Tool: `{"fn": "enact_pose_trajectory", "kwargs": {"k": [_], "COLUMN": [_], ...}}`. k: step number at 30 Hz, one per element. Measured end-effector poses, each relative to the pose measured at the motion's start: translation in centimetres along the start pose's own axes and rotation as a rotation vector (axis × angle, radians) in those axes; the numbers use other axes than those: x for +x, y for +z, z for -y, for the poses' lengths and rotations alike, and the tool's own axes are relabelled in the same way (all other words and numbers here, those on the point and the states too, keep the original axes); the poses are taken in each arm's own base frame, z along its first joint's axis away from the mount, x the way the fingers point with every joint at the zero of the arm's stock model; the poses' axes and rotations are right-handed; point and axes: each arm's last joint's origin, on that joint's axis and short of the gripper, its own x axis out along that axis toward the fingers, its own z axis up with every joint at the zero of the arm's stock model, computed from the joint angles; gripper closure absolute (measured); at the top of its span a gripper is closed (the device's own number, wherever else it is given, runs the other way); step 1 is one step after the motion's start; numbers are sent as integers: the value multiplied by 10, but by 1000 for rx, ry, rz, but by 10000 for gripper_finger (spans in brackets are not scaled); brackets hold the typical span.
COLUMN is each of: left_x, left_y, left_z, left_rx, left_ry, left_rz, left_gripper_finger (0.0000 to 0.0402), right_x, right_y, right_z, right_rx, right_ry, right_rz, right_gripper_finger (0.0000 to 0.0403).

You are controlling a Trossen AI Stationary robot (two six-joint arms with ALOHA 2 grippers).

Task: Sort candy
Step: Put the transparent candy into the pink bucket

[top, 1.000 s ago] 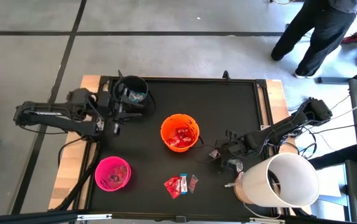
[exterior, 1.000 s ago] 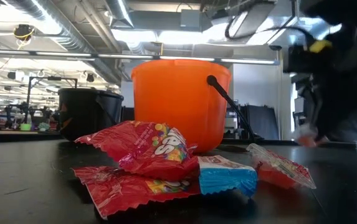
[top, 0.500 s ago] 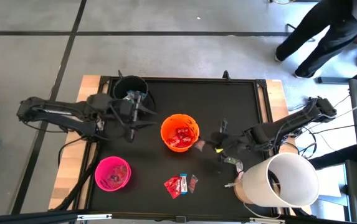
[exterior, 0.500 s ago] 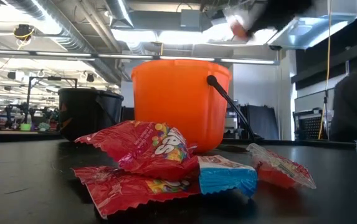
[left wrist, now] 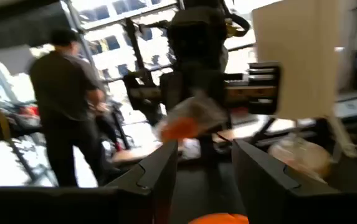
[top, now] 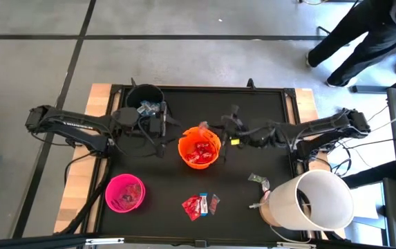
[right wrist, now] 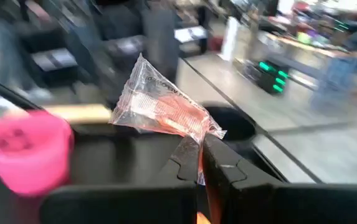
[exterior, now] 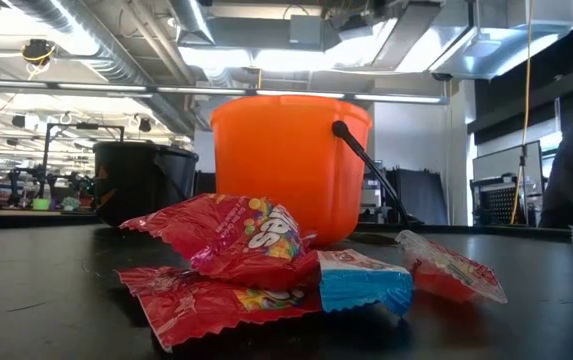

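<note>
My right gripper (top: 215, 131) hangs over the right rim of the orange bucket (top: 199, 146), shut on a clear packet with red-orange filling (right wrist: 166, 109). My left gripper (top: 164, 128) is open and holds nothing; it sits between the black bucket (top: 146, 100) and the orange bucket, facing the right arm, and its two fingers (left wrist: 162, 168) frame that packet (left wrist: 187, 118) from afar. Red packets (exterior: 231, 240) and a blue-and-white bar (exterior: 366, 280) lie in a pile (top: 200, 205) on the table's near part. Red packets also lie inside the orange bucket. My right gripper pinches the clear packet by one edge near a corner (right wrist: 194, 134) between its two fingertips. The fingers come level from the table's right side. The rest of the packet sticks out past the fingertips, lifted clear, above the orange bucket.
A pink bucket (top: 125, 192) stands near the front left. A big white bucket (top: 312, 200) lies at the front right, with a small wrapper (top: 258, 180) beside it. Another clear red packet (exterior: 451, 265) lies right of the pile. A person (top: 363, 31) stands beyond the table.
My right gripper has risen from the table beside the white bucket and swung toward the left and far side, carrying the clear packet up to the orange bucket. My left gripper has moved right, from the black bucket toward the orange bucket.
</note>
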Motion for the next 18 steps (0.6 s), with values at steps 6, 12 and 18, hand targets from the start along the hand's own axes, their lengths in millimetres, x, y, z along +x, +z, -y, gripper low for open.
{"fn": "enact_pose_trajectory", "kwargs": {"k": [6,12,18], "left_x": [9,20,27], "left_y": [10,7,-3], "left_z": [-2,0,3], "left_rx": [131,174,213], "left_ry": [36,19,10], "left_rz": [4,-20,-63], "left_gripper_finger": [221,186,180], "right_x": [23,37,43], "right_y": [-1,-10,-15], "right_z": [10,18,15], "right_rx": [110,172,191], "right_ry": [231,271,298], "right_rz": [112,105,106], "right_gripper_finger": [396,396,396]}}
